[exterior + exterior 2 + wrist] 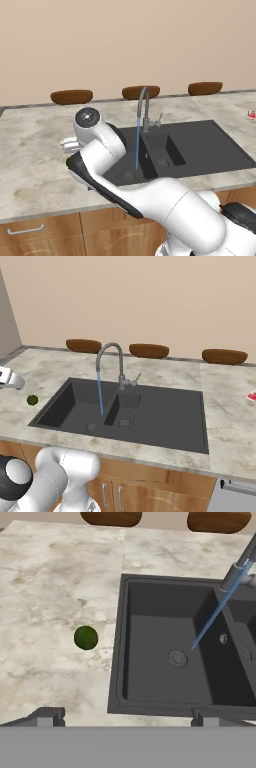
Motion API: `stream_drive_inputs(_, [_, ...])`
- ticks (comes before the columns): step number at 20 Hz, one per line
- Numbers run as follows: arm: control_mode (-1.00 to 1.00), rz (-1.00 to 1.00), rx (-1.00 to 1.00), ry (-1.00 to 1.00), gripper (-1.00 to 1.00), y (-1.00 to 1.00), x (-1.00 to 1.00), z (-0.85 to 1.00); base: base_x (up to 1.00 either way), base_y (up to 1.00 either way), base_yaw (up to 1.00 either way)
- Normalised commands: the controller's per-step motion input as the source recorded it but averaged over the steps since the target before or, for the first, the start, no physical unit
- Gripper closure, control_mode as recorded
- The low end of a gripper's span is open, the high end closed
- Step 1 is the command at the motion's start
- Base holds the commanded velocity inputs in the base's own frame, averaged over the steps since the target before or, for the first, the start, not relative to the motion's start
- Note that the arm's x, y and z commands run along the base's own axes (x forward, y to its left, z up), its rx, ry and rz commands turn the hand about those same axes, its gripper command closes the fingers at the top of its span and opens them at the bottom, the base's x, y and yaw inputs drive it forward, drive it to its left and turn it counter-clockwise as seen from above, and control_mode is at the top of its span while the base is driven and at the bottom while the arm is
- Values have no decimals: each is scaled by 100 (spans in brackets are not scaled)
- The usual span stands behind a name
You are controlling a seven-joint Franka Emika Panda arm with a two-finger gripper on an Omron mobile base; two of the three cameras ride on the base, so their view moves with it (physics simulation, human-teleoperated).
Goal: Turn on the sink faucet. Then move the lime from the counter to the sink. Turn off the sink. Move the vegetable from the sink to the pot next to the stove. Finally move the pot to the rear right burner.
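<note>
Fingers (pixel 122 718) spread wide, empty, above counter (pixel 50 587), lime (pixel 85 637) beside sink (pixel 150 702)

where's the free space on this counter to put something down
Bare counter lies left of the sink, broken by the lime near the basin's left edge. Another free patch runs behind the faucet, before the three brown stools. Water is running into the left basin.
</note>
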Motion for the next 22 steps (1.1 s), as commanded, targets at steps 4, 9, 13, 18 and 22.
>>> stream_drive_inputs(4, [-100, 0, 0, 1, -100, 25, 8, -19, 0, 0, 0])
stream_drive_inputs(9, [-100, 0, 0, 2, -100, 22, 11, -14, 0, 0, 0])
stream_drive_inputs(13, [-100, 0, 0, 1, -100, 8, 9, -14, 0, 0, 0])
stream_drive_inputs(18, [-100, 2, 0, 0, -100, 0, 4, -23, 0, 0, 0])
stream_drive_inputs(22, [-100, 2, 0, 0, -100, 0, 4, -27, 0, 0, 0])
